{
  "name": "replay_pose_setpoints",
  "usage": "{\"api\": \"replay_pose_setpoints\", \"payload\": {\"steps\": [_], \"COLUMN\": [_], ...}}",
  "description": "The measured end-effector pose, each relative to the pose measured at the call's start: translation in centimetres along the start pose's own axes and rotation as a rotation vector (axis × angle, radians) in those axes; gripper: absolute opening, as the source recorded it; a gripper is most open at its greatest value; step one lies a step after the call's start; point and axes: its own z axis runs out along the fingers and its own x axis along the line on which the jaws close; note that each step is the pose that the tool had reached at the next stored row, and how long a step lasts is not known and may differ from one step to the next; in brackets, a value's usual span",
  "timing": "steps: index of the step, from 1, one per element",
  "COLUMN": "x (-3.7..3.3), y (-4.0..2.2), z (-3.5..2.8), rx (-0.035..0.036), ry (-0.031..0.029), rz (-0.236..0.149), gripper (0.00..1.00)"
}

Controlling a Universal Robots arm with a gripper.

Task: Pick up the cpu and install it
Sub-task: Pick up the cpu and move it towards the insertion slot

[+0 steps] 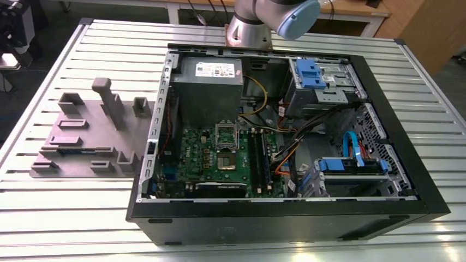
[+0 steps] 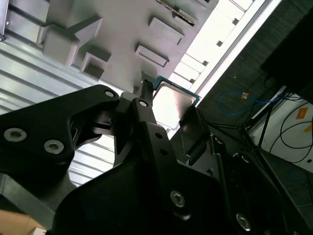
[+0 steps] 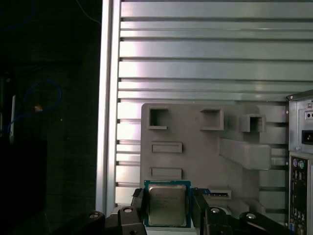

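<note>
You have the cpu (image 3: pixel 167 203) pinched by its edges between the fingers (image 3: pixel 138 199) of your gripper (image 3: pixel 168 209), metal top showing. Past the fingertips lies the grey fixture tray (image 3: pixel 195 129) on the slatted table (image 3: pixel 195 49), with the computer case (image 3: pixel 301 147) beside it.

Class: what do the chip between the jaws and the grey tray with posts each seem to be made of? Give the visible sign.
The cpu: likely a metal top, silvery and glare-bright; its blue-green rim suggests circuit board. The fixture tray: probably plastic, matte uniform grey, with moulded blocky posts.
</note>
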Motion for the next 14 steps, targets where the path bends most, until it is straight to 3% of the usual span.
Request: {"api": "replay_pose_setpoints", "payload": {"steps": [14], "x": [0.06], "y": [0.08], "z": [-1.65], "rx": [0.0], "ry": [0.0], "rz": [0.0], "gripper": [0.47]}}
